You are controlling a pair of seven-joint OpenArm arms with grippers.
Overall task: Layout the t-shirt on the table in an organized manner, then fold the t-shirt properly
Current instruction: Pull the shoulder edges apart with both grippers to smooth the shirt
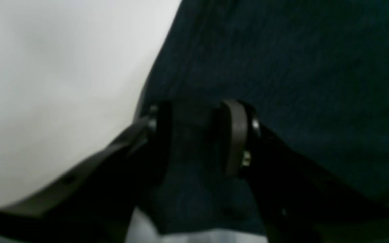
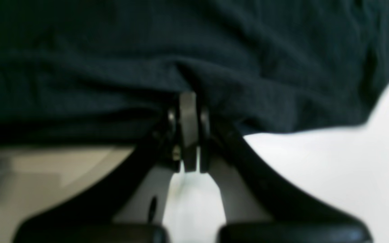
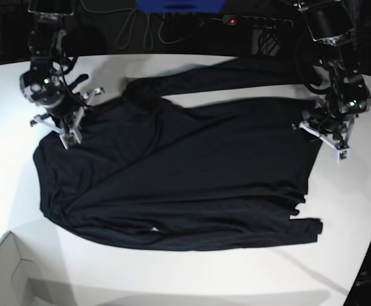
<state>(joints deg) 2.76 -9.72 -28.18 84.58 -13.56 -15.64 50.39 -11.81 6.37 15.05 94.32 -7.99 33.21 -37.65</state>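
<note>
Layout stage well advanced, folding not begun, to judge by the lie of the cloth. At the left of the base view, found the right gripper [image 3: 67, 135] down on the shoulder end of the t-shirt [image 3: 192, 172], jaws drawn tight together on a pinch of black fabric; showed as a pucker at the tips in its own wrist view. Nearby, lower left, glimpsed a white box corner [image 3: 7, 274], well apart from the garment.

Across the middle, lay spread flat on the table [image 3: 192, 280], collar end to the left and hem to the right, body broadly opened out. Looked plain black, thin and soft, no print, with shallow diagonal wrinkles running through the torso. Had one sleeve [image 3: 236, 73] stretched along the far edge and the other [image 3: 249, 234] lying along the near edge, partly tucked against the body. Remained to smooth those creases and square the sleeves, then make every fold.

At the right, found the left gripper [image 3: 340, 152] at the hem side, jaws standing part-way apart with dark cloth filling the gap; could not tell whether clamped on it or merely astride it
</note>
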